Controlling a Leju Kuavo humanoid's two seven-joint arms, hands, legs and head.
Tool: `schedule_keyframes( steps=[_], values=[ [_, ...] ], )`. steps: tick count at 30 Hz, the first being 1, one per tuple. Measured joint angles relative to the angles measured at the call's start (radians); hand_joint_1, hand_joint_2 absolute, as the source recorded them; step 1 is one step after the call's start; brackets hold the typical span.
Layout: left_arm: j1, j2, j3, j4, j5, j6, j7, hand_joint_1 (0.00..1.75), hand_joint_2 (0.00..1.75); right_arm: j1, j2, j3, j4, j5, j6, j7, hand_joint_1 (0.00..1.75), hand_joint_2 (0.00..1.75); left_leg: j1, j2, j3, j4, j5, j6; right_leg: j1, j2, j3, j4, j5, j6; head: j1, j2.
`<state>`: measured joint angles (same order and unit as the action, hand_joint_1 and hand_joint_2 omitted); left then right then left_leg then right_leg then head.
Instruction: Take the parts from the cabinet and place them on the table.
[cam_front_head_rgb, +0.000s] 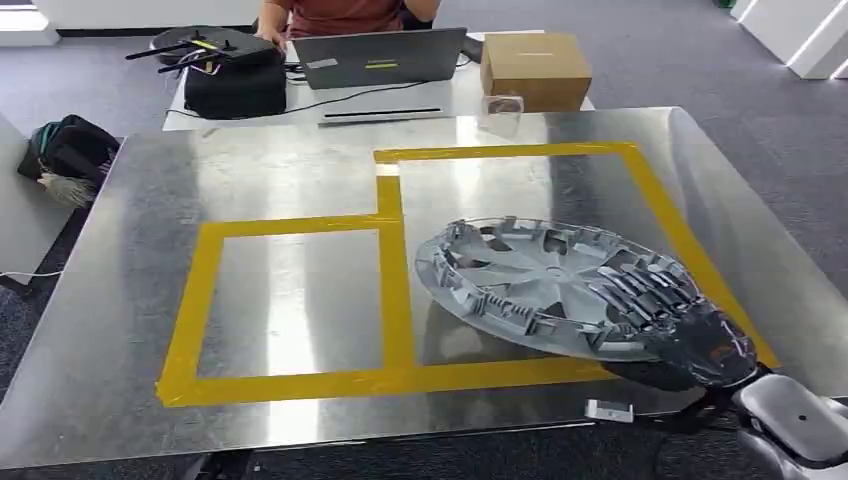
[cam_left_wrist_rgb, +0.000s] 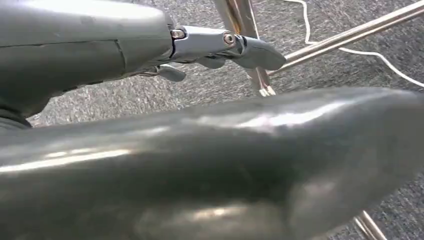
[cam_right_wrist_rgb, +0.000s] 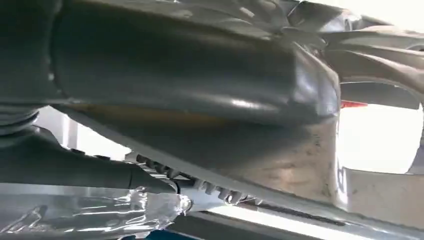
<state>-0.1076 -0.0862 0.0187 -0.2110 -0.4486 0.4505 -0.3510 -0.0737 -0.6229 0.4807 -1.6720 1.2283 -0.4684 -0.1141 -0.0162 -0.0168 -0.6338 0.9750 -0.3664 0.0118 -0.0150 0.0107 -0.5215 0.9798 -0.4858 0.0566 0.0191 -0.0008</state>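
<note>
While my right hand gripped the near-right rim of the silver-grey plastic wheel cover, its dark fingers lay over the ribbed inner face. That cover sat tilted on the shiny metal table, inside the right-hand rectangle of yellow tape. My left hand hung above grey carpet, fingers apart, holding nothing.

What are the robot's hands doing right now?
Right hand: holding the wheel cover at its rim.
Left hand: holding nothing; open or closed cannot be told.
</note>
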Motion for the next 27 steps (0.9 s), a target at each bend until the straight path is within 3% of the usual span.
schedule_keyframes(
  steps=[17, 21, 24, 26, 27],
  values=[
    [0.0, 0.01, 0.001, 0.0, -0.008, 0.001, 0.019, 0.0, 0.0, -0.009, 0.007, 0.0, 0.0, -0.017, -0.001, -0.003, 0.0, 0.0, 0.0, 0.0, 0.001, 0.0, 0.0, 0.0, 0.0, 0.0, 0.001, 0.0, 0.0, 0.0, 0.0, 0.0],
    [-0.001, 0.018, 0.002, 0.0, -0.007, 0.0, 0.02, 0.0, 0.0, -0.01, 0.01, 0.0, 0.001, -0.022, 0.0, -0.006, 0.0, 0.0, -0.006, 0.0, 0.001, 0.006, -0.009, 0.012, -0.005, 0.001, 0.005, -0.003, -0.003, 0.011, 0.0, 0.0],
    [-0.003, 0.02, 0.003, 0.0, -0.003, 0.0, 0.02, 0.0, 0.0, -0.012, 0.013, 0.001, 0.0, -0.039, 0.0, -0.011, 0.0, 0.0, -0.004, 0.001, 0.004, 0.001, -0.001, 0.022, -0.006, 0.002, 0.008, -0.008, 0.003, 0.022, -0.002, 0.0],
    [-0.005, 0.02, 0.004, -0.002, -0.002, 0.0, 0.02, 0.0, 0.0, -0.013, 0.014, 0.001, 0.001, -0.045, 0.0, -0.012, 0.0, 0.0, 0.003, 0.006, 0.01, -0.011, 0.004, 0.029, -0.004, -0.003, -0.014, 0.04, -0.042, 0.023, 0.003, 0.0],
    [-0.006, 0.02, 0.004, -0.002, -0.002, 0.0, 0.02, 0.0, 0.0, -0.015, 0.015, 0.001, 0.001, -0.047, 0.0, -0.012, 0.0, 0.0, 0.003, 0.006, 0.01, -0.011, 0.004, 0.03, -0.005, -0.003, -0.045, 0.113, -0.086, 0.024, 0.004, 0.0]
  ],
)
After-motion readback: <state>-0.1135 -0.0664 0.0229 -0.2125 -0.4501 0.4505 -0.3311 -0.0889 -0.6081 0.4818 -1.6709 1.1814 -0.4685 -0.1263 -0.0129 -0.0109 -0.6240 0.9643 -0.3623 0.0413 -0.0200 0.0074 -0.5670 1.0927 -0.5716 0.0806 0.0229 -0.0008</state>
